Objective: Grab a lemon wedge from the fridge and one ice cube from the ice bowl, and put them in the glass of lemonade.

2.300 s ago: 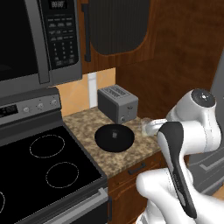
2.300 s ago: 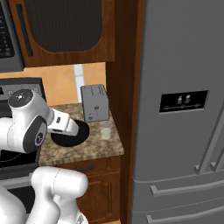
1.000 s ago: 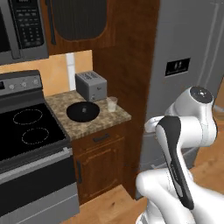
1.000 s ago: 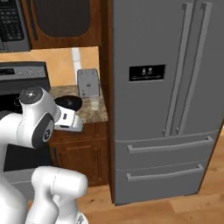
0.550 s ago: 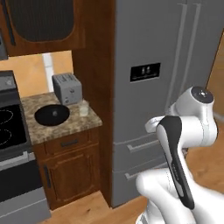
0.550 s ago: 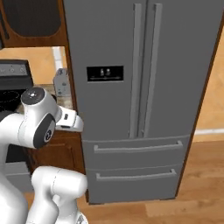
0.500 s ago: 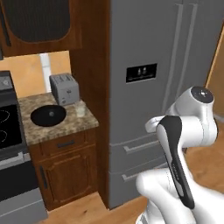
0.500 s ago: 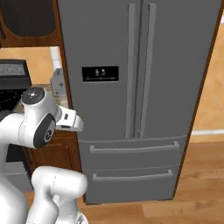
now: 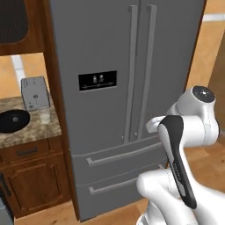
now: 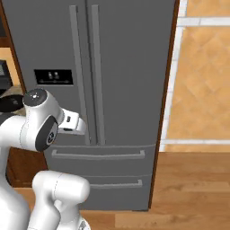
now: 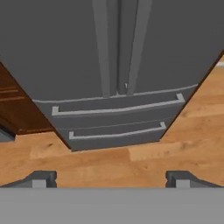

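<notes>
tall grey steel French-door fridge (image 9: 127, 79): doors shut, nothing fetched | speckled stone counter (image 9: 26, 129): black round ice bowl (image 9: 13, 120), small clear glass of lemonade (image 9: 44, 116) waiting | claw (image 11: 111, 177): wide, empty | lemon wedge: presumably inside

fridge (image 9: 110, 52): grey steel, black panel | ice bowl (image 9: 13, 120): black | counter (image 9: 30, 132): speckled brown | toaster (image 9: 34, 92): grey

The white arm (image 9: 189, 132) is folded above its base, tool (image 11: 111, 178) spread wide and empty.
</notes>
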Tool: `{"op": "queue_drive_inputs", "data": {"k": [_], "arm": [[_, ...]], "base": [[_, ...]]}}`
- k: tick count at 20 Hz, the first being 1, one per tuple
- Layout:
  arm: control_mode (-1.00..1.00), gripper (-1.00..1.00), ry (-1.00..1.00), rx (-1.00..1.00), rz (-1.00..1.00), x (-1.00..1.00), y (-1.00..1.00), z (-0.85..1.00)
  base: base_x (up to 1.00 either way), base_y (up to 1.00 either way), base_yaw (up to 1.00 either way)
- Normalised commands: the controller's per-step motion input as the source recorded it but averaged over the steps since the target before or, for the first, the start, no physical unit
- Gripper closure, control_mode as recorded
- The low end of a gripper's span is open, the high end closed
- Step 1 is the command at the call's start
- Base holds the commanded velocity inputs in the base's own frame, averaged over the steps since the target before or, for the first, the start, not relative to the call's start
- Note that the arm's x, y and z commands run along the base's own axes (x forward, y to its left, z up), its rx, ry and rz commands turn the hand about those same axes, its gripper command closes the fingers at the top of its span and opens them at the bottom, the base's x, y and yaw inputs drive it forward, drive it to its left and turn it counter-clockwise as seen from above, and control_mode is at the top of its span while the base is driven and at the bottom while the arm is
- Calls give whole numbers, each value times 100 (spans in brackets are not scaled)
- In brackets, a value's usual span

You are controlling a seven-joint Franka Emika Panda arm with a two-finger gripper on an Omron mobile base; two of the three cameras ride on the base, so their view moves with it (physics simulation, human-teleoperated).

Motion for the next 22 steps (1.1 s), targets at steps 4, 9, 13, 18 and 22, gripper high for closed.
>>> {"op": "queue_drive_inputs", "data": {"k": [4, 9, 13, 18, 22], "arm": [[100, -100, 0, 0, 0, 0, 0, 0], [100, -100, 0, 0, 0, 0, 0, 0], [100, -100, 0, 0, 0, 0, 0, 0], [100, -100, 0, 0, 0, 0, 0, 0], [100, -100, 0, 0, 0, 0, 0, 0]], "base": [[-15, -30, 30], [-28, -21, 33], [-35, -58, 11], [-6, -47, 1], [0, -3, 1]]}}
